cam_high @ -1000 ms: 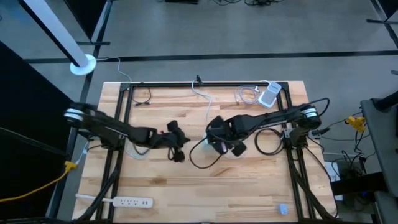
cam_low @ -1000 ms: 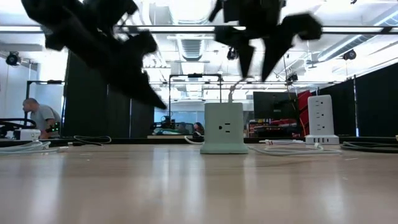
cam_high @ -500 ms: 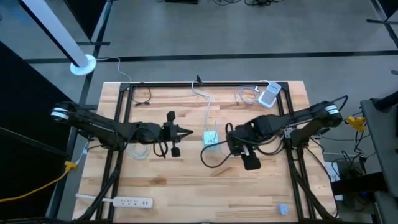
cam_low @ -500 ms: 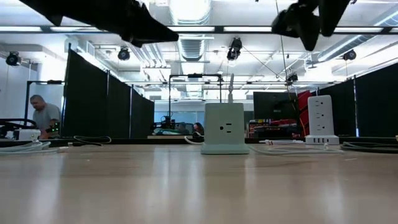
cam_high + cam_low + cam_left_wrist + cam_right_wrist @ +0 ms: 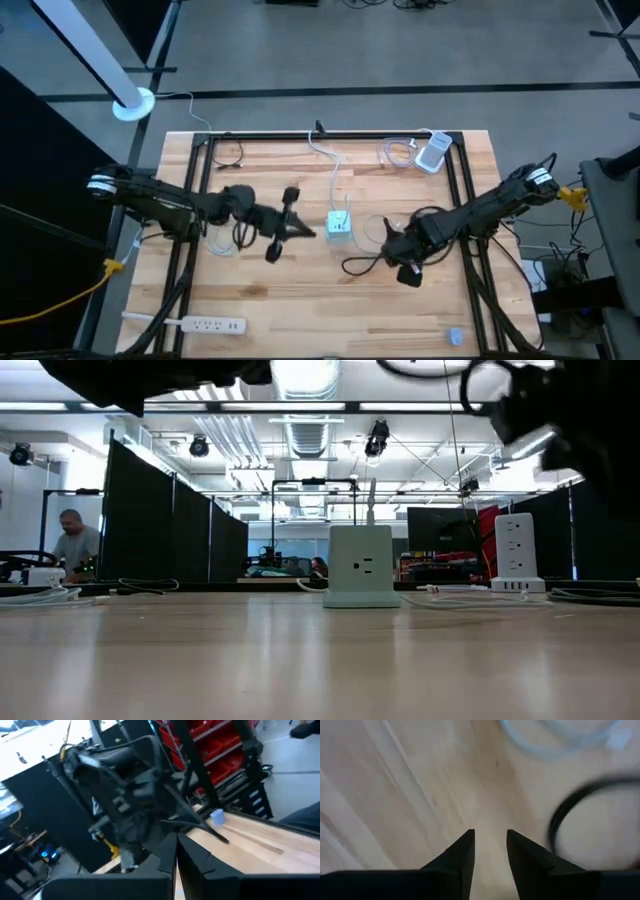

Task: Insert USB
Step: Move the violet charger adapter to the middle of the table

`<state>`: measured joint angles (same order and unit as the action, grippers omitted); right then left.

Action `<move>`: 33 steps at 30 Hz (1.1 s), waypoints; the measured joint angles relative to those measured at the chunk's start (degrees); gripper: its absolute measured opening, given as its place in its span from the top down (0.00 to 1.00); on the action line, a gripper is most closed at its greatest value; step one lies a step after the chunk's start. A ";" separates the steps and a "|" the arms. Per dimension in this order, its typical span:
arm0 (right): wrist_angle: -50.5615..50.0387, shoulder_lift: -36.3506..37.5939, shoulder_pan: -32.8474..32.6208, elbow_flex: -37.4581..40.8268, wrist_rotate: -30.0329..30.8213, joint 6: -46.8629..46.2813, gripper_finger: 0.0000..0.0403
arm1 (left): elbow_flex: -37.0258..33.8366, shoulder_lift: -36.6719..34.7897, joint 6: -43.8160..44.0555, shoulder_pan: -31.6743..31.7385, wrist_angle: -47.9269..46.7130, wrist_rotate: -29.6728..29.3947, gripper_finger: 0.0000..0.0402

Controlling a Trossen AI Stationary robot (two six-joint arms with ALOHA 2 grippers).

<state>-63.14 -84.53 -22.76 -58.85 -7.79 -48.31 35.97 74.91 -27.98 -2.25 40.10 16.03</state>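
A pale green outlet cube [image 5: 340,225] [image 5: 361,566] stands upright on the table's middle, and a white cord runs from it to the far edge. My left gripper [image 5: 311,232] [image 5: 176,856] hangs level just left of the cube, shut and empty, pointing at it. My right gripper [image 5: 394,252] [image 5: 490,845] points down over bare wood to the right of the cube and nearer the front. It is open by a narrow gap with nothing in it. A thin white cable loop [image 5: 378,232] [image 5: 555,740] lies beside it. I cannot make out the USB plug.
A white power tower [image 5: 433,155] [image 5: 515,550] stands at the far right, with cables around it. A small black cable [image 5: 232,155] lies at the far left. A white power strip [image 5: 200,323] and a small blue piece [image 5: 455,337] lie near the front edge. A person shows in the room behind.
My right gripper has moved from beside the cube toward the table's right and near edges, sinking and rolling as it went. My left gripper has risen and tipped up from slanting down to level, pointing at the cube, and has edged toward it.
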 joint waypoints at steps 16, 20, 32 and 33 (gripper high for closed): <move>6.95 -1.05 -10.66 0.80 -18.90 -30.98 0.66 | -0.11 7.01 4.16 12.27 4.44 22.59 1.00; 9.71 -3.22 -12.37 0.85 -19.11 -31.34 0.57 | -0.11 8.26 3.37 12.67 4.73 22.44 1.00; 17.34 -7.52 -17.06 0.89 -30.60 -41.88 0.26 | -0.11 8.41 4.65 12.77 4.93 21.93 1.00; 17.06 -7.52 -17.90 0.95 -30.62 -42.63 0.24 | -0.11 8.41 4.94 12.77 4.93 21.93 1.00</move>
<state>-46.08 -92.05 -40.66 -57.89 -38.41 -90.93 35.86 83.33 -23.03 10.52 45.04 37.95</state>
